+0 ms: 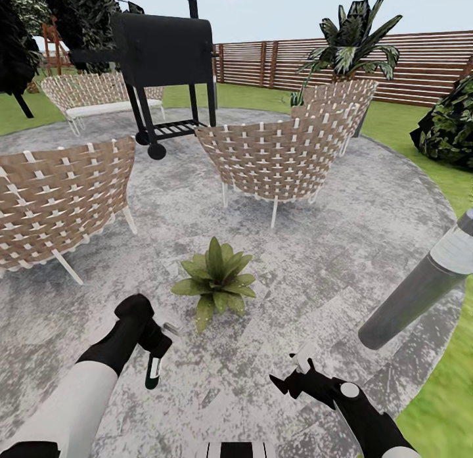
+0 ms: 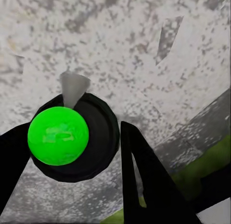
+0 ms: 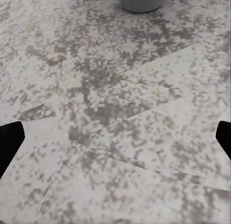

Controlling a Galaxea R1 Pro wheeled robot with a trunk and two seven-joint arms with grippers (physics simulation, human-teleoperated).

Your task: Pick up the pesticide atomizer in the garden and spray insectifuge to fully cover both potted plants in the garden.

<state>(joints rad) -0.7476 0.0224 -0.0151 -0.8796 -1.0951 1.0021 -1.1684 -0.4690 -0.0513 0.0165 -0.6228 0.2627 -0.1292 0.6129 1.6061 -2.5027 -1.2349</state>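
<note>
On the stone patio [image 1: 368, 202] ahead of you sits one potted plant [image 1: 217, 280], a low rosette of pointed green leaves, roughly centred between your two arms and a little beyond them. Your left gripper [image 1: 156, 353] hangs just short of it and to its left, pointing down, clamped on the atomizer [image 1: 153, 369]; from the head camera you see the dark bottle hanging below the fingers with its whitish nozzle poking toward the plant. Your left wrist camera looks down on the atomizer [image 2: 72, 137]: a bright green round cap sits on the black body, the pale spout juts out past it, and the dark fingers [image 2: 144, 176] stand close on either side over mottled grey stone, with a strip of lawn at the corner.

Your right gripper [image 1: 299, 372] hovers low over the patio to the right of the plant, well apart from it. Its fingers [image 3: 9, 144] show at the two edges of the right wrist camera, spread wide with nothing between them but stone.

Beyond the plant stand woven chairs [image 1: 282, 156], a black grill [image 1: 164, 57], a palm [image 1: 351, 41], and the slat fence [image 1: 427, 67]. A grey post light [image 1: 420, 290] leans in at your right.
</note>
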